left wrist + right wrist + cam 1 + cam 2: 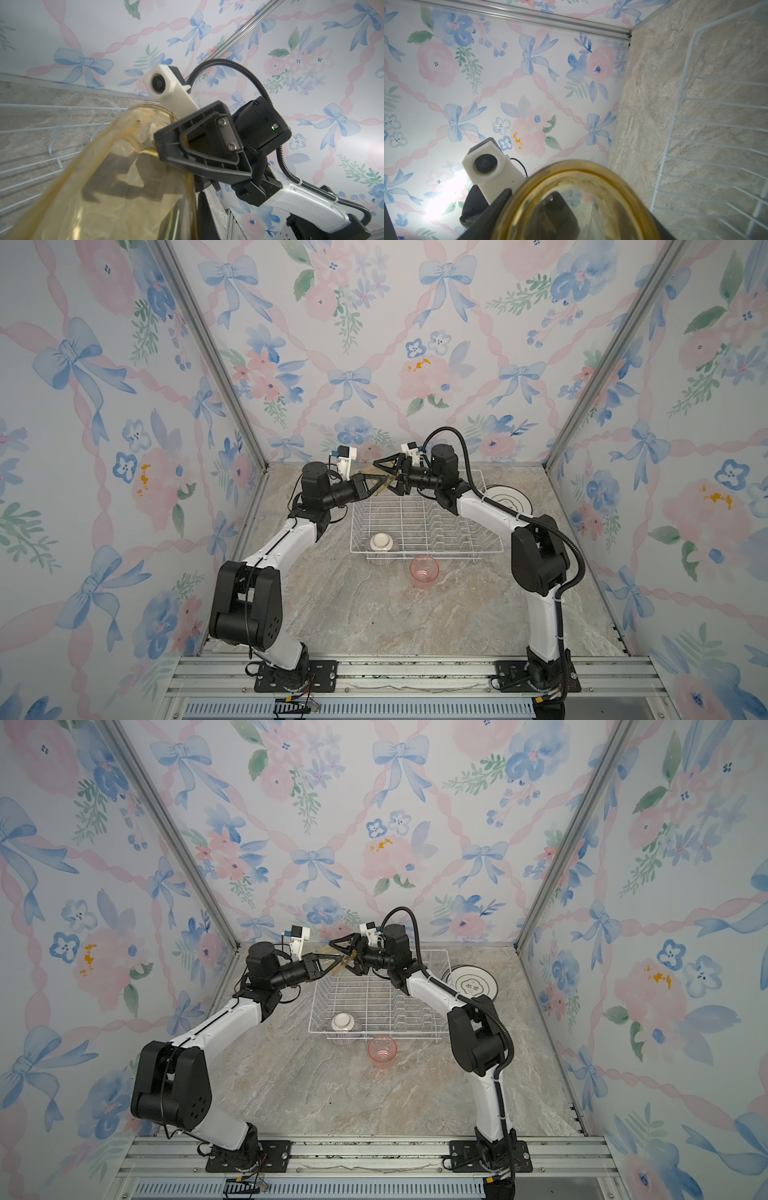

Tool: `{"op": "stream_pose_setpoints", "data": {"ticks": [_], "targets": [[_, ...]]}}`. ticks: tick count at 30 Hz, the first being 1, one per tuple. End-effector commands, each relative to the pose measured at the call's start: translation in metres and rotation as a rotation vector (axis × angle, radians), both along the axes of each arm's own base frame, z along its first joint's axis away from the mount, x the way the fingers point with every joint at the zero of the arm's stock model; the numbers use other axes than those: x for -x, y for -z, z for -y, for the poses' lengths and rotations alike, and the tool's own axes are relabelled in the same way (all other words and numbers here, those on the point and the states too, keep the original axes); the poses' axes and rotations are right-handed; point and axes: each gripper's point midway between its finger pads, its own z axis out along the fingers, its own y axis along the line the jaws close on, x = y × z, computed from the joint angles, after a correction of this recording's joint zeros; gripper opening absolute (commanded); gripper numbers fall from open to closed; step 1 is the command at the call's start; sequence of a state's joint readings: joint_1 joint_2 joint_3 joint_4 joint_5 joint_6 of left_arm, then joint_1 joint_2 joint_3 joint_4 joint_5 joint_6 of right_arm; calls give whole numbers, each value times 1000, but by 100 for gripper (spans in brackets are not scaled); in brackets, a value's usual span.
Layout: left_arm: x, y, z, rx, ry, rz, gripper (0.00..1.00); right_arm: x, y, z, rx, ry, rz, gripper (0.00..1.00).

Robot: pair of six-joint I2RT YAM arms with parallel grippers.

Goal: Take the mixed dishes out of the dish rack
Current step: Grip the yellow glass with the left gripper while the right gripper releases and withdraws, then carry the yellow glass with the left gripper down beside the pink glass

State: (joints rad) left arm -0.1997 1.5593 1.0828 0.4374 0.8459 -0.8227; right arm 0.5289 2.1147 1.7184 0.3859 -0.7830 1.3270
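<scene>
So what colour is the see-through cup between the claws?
Amber-yellow; the translucent tumbler shows best in the left wrist view.

Robot test cell in a lab, dressed up as a home kitchen. Walls are flat panels of bow-and-flower wallpaper (374,344) set in bare alu. profile posts (210,350). A marble-look tabletop (374,614) fills the booth. L arm (282,539) & R arm (490,506) sit on black base plates (295,676) fixed to an alu. rail (415,674) at the front edge. Kitchen props: white wire dish rack (415,526), plates (509,497), pink tumbler (424,570).
</scene>
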Motion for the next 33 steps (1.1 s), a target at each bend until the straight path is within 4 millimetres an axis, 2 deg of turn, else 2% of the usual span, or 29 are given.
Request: {"op": "stream_pose_setpoints", "data": {"ticks": [1,2,4,7,12,14,18,23,28,33], "targets": [[20,-17,0,-40,36,76,0,-16,-7,29,54,86,89,81],[23,-16,1,-62,41,78,0,-18,-8,34,72,96,102,83],[29,-8,5,-163,47,77,0,-26,-11,53,106,137,122,93],[43,3,13,-316,74,77,0,-35,-15,80,162,188,150,99],[63,-5,20,-416,80,103,0,-43,-19,120,288,254,198,100],[71,-3,21,-506,76,100,0,-44,-22,135,334,276,221,100],[100,3,31,-733,80,96,0,-44,-24,167,442,315,255,98],[142,12,40,-972,106,35,0,-44,-24,195,538,335,292,97],[193,42,41,-1238,199,-144,0,-45,-27,212,571,349,321,97],[224,52,49,-1294,271,-270,0,-47,-27,221,545,350,317,97]]}}
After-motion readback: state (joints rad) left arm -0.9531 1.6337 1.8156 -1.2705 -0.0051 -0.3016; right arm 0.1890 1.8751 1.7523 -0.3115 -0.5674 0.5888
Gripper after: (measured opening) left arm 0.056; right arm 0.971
